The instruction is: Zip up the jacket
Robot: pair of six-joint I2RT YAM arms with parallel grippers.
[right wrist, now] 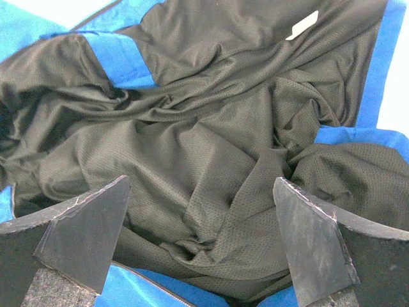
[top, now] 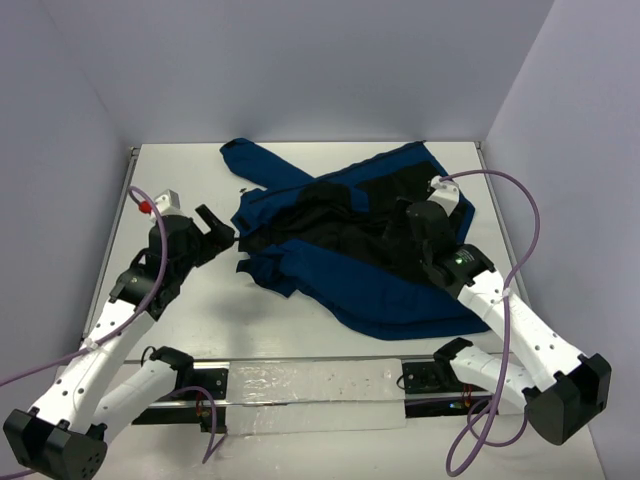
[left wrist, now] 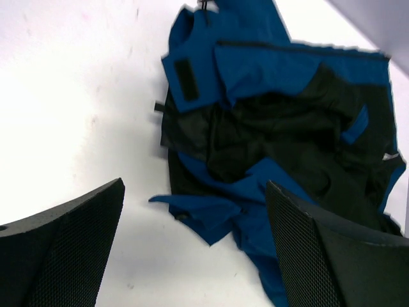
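Open jacket (top: 340, 292), both claws spread wide and empty.
Your left claw (top: 215, 228) hangs over bare table (top: 275, 335) beside it; your right claw (right wrist: 201, 182) hangs over its black lining (right wrist: 211, 128). Mid-table, the jacket looks soft, light and slippery: pinch a blue front edge (top: 300, 268), not the lining.

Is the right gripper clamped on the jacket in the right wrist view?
No, the right gripper is open, its fingers spread wide apart and not pinching the jacket.
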